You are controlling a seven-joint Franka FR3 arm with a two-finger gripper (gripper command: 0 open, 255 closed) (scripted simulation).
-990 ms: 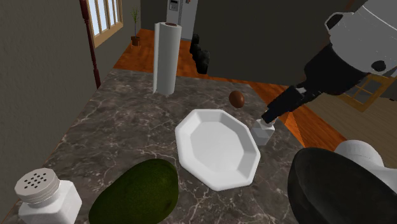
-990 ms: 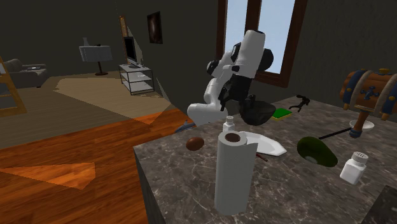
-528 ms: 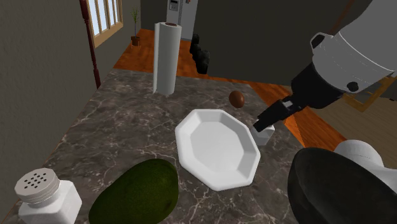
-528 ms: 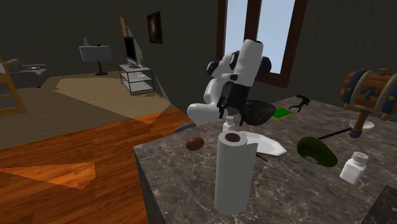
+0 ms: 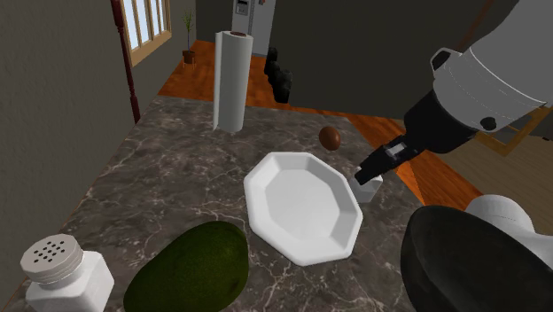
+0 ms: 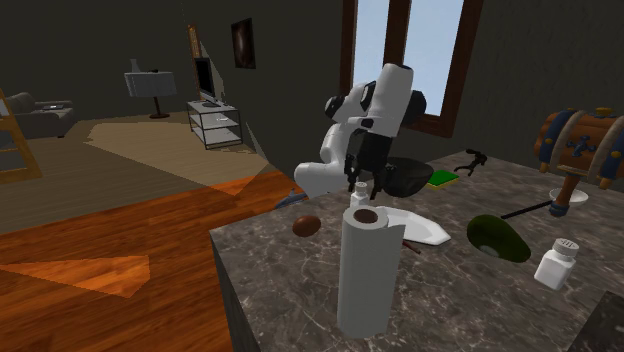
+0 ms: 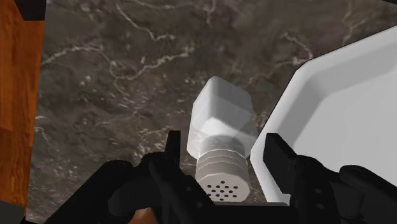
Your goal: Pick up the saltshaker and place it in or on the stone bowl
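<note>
**As the gripper settles over the saltshaker: status check**

When you compare the shoulder view with the frame one second earlier, note that the arm has dropped and swung toward that view's left. The gripper (image 5: 363, 175) now covers the top of the saltshaker (image 5: 369, 186), which then showed nearly whole below the fingertips. Since half a second ago the pose has barely altered. The saltshaker has not shifted. It stands upright on the dark marbled countertop (image 5: 168, 177), just beside the rim of the white dish on the shoulder view's right.

Confirm the pincer state in the wrist view. The gripper (image 7: 224, 145) is spread wide, with one black finger on each side of the saltshaker (image 7: 219, 118) at its ribbed cap. A gap shows on both sides, so nothing is clasped. One finger overlaps the rim of the dish (image 7: 343, 95).

Check the dish next. The dish is white and eight-sided, and its inner surface shows plain white from rim to rim.

Other items on the countertop lie well apart from the gripper:
- second shaker (image 5: 62, 270), at the near corner
- avocado (image 5: 190, 270), beside the dish
- brown oval object (image 5: 330, 137), beyond the dish
- paper towel roll (image 5: 232, 80), upright at the far end
</note>
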